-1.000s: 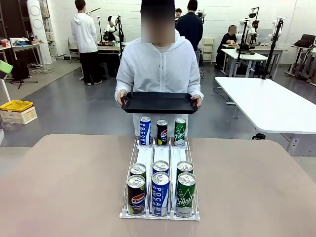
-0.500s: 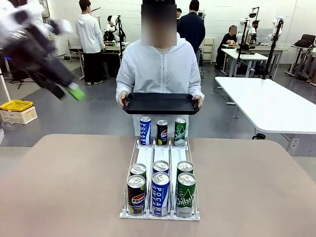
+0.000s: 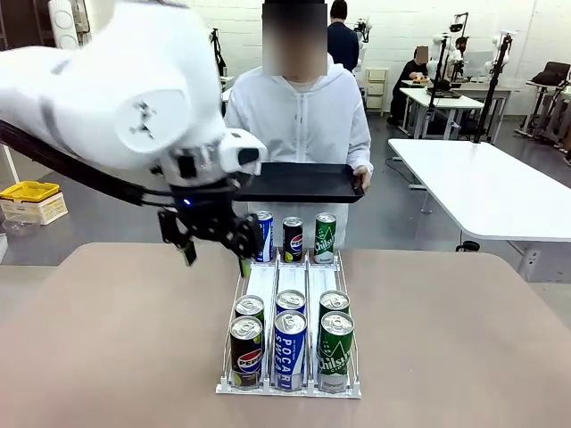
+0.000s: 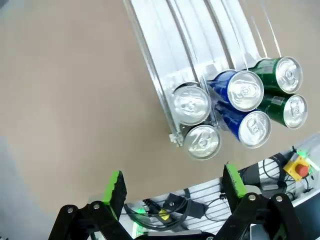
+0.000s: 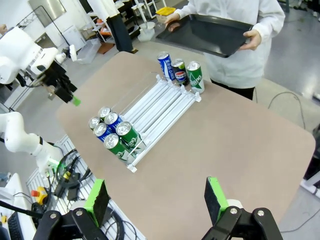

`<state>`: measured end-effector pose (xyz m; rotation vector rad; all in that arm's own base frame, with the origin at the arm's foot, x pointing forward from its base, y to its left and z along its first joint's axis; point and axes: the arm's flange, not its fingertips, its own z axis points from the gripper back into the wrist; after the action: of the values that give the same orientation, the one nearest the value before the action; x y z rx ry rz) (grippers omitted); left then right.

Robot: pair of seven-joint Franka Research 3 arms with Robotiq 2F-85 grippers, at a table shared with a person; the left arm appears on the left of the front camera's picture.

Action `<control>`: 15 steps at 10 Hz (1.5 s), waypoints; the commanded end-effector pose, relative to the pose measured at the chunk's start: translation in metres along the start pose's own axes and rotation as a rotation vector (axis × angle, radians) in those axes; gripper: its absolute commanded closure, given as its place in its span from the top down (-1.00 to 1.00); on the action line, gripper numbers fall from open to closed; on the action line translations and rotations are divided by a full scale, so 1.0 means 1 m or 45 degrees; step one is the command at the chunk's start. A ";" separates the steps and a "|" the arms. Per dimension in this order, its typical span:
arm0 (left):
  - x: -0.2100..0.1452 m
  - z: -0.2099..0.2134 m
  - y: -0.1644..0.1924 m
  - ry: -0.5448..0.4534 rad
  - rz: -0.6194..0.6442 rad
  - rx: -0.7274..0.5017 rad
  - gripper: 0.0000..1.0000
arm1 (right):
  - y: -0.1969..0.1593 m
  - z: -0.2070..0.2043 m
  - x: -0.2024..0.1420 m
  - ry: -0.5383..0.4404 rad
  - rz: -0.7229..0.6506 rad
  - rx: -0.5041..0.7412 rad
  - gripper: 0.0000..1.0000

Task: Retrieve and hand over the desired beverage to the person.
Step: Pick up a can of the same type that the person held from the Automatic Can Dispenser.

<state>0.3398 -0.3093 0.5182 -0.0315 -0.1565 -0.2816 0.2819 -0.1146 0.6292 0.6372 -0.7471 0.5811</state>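
Plainly both gape wide — left claw (image 4: 174, 180) faces can lids (image 4: 192, 104); right claw (image 5: 156, 196) sees the person (image 5: 235, 62) with a tray (image 5: 210, 32).

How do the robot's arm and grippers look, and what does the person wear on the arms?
The left arm is a bulky white shell with a black cable under it. The left gripper and the right gripper are black with bright green pads. The person wears long white jacket sleeves.

You have a tan surface (image 3: 107, 339) under a white rack (image 3: 266, 283). Front row: a black can (image 3: 246, 352) with red-and-blue logo, a blue can (image 3: 290, 349) and a green can (image 3: 335, 354), both white-lettered. The person (image 3: 303, 125) wears white, holding a black tray (image 3: 308, 182). Left jaws: black, green pads (image 4: 116, 186).
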 end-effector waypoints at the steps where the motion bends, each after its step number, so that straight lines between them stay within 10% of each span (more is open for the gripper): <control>1: 0.013 0.004 -0.012 0.008 0.000 -0.022 1.00 | -0.002 0.000 0.001 -0.029 0.015 0.036 1.00; 12: 0.008 -0.007 -0.014 0.041 -0.009 -0.036 1.00 | -0.002 0.000 0.001 -0.029 0.015 0.036 1.00; 15: 0.012 -0.033 -0.066 0.057 0.145 0.033 1.00 | -0.002 0.000 0.001 -0.029 0.015 0.036 1.00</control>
<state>0.3329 -0.3532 0.4940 -0.0395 -0.0987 -0.2388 0.2820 -0.1148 0.6291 0.6372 -0.7465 0.5807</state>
